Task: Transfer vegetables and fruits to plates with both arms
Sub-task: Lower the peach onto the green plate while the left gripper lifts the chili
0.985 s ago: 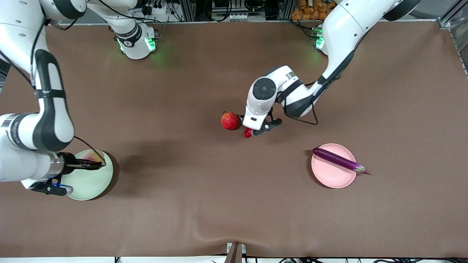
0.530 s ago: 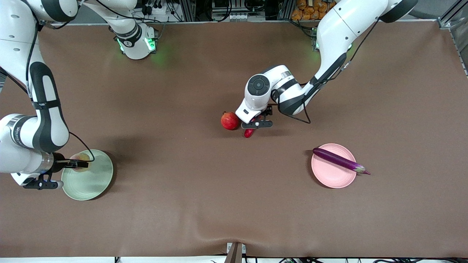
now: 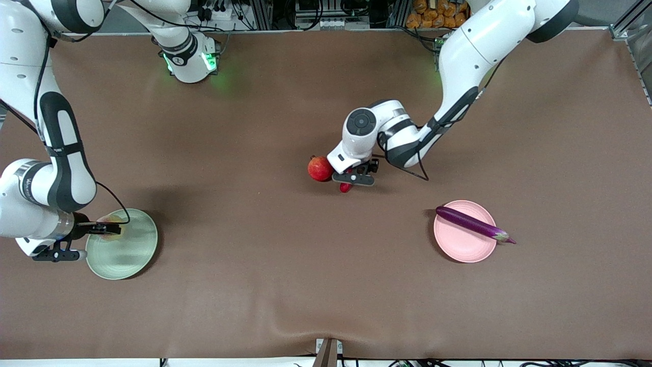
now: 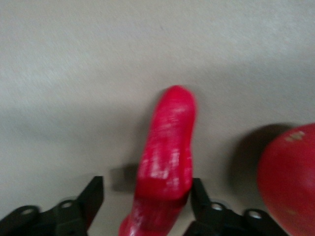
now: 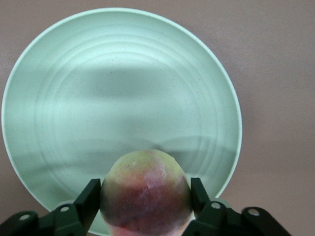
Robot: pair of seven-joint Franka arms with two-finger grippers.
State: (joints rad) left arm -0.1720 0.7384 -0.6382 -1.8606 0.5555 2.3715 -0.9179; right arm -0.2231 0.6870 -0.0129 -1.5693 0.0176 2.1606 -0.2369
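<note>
Brown table, mid: chili (image 4: 166, 162) beside pomegranate (image 3: 320, 168), L gripper (image 4: 147, 206) spread astride it, one finger touching. Glossy, slippery; grip thick mid-body. R gripper (image 5: 145, 205) pinching peach (image 5: 146, 191) over green plate (image 5: 44, 73), near table's end.

A brown cloth-covered table (image 3: 265, 285) with metal framing and cables (image 3: 326, 15) along its robot-side edge.

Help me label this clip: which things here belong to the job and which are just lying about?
Job: peach, green plate, chili, pomegranate, eggplant, pink plate; left gripper around the chili, right gripper at the peach over the green plate.
Lying about: brown table cover, orange items near the bases.
</note>
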